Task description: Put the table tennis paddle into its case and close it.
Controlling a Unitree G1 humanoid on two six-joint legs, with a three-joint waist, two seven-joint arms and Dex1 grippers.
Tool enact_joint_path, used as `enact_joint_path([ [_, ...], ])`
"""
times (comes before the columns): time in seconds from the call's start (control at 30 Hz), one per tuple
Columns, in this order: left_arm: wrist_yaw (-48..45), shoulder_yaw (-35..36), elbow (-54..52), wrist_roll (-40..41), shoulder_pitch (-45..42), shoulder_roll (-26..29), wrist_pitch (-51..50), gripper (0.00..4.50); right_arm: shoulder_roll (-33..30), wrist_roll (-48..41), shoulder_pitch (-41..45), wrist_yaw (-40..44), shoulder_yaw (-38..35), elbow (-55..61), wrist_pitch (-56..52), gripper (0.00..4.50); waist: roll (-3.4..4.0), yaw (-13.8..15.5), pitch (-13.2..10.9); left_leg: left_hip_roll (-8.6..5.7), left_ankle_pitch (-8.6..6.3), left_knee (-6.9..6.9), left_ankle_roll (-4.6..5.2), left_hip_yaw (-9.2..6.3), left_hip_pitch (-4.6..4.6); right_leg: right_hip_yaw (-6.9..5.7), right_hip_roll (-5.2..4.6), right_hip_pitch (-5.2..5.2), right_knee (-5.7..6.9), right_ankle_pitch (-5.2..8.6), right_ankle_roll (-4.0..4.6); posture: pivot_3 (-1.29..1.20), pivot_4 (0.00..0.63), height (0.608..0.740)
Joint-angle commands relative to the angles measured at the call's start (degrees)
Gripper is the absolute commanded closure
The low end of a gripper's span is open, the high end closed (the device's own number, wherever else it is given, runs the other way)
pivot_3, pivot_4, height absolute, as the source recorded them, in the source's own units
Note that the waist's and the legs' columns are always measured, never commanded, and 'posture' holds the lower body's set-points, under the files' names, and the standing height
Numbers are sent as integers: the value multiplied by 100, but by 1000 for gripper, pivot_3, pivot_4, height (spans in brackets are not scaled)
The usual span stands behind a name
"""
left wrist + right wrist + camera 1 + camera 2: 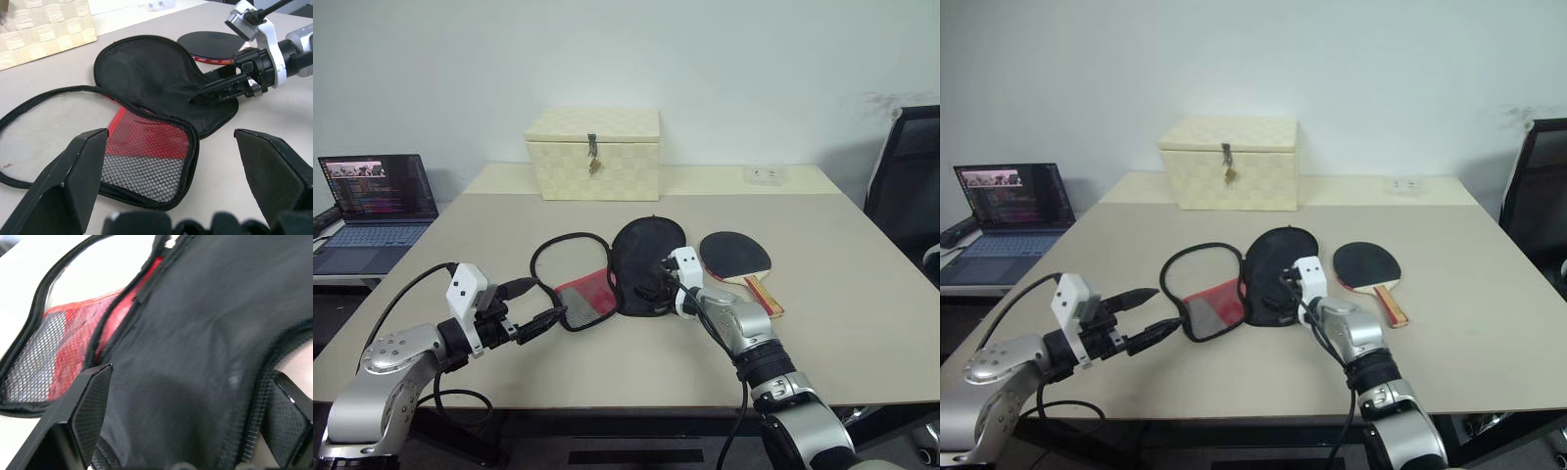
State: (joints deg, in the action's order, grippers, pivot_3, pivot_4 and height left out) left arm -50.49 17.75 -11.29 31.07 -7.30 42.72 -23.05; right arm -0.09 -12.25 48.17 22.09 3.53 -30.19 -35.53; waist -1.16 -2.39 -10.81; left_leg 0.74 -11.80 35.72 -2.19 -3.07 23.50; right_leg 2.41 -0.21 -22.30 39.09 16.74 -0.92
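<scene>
My right tool (658, 277) is spread wide over the black flap of the case (646, 257), which lies unzipped in the middle of the table (862, 323). The paddle (735, 254) lies just right of it, black face up. My left tool (540, 304) is also spread, near the red mesh end.

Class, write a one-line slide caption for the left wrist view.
Open case on the table, paddle behind it, right gripper over its black flap.

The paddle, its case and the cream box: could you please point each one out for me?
Table tennis paddle (733, 253), left eye view: on the black rubber face.
Case (646, 257), left eye view: on the open black flap.
Cream woven box (1234, 174), right eye view: on its front wall.
</scene>
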Motion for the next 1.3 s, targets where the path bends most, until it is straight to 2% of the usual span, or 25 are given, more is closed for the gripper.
enact_joint_path([
  [0.03,21,123,-185,-14,-109,113,102,0,113,57,294,-201,-112,-102,227,55,0,-3,0,0,0,0,0,-1,0,0,0,0,0,0,0,0,150,740],
  [0.13,34,122,-174,-29,-165,104,113,0,90,-54,394,-272,-303,-184,191,55,0,-5,0,0,0,-1,0,-1,0,0,0,0,-1,0,0,0,150,740],
  [0.4,-78,63,-111,107,-765,172,-2,0,-89,-445,293,-417,-888,95,-503,2627,0,6,0,-1,0,0,0,-4,2,-1,0,0,0,0,1,0,150,740],
  [0.57,-180,-52,45,48,-1063,213,17,0,-479,-503,-92,-397,-994,664,-1007,4472,0,6,0,-4,-1,-2,1,0,4,-4,0,0,-2,0,0,0,150,740],
  [0.77,-230,-165,181,-24,-1158,173,95,0,-932,-676,-765,-417,-1127,1628,-1653,4472,0,5,0,-2,-2,-4,3,-2,8,0,0,-5,-2,0,1,0,150,740],
  [1.0,-282,-180,278,-91,-1218,164,158,0,-900,-919,-1032,-728,-1492,2282,-2028,4472,0,6,0,-2,-2,-3,3,-2,8,-2,2,-5,-1,0,0,0,150,740],
  [1.27,-319,-192,365,-124,-1227,160,228,0,-883,-836,-1185,-524,-923,2440,-2009,4472,0,-14,0,-1,-2,-3,3,0,8,-1,3,-5,-2,0,0,0,150,740],
  [1.3,-320,-195,375,-125,-1229,161,238,0,-883,-809,-1151,-529,-891,2414,-1970,4284,0,-21,0,-1,-2,-3,3,0,8,-1,3,-5,-2,0,0,0,150,740],
])
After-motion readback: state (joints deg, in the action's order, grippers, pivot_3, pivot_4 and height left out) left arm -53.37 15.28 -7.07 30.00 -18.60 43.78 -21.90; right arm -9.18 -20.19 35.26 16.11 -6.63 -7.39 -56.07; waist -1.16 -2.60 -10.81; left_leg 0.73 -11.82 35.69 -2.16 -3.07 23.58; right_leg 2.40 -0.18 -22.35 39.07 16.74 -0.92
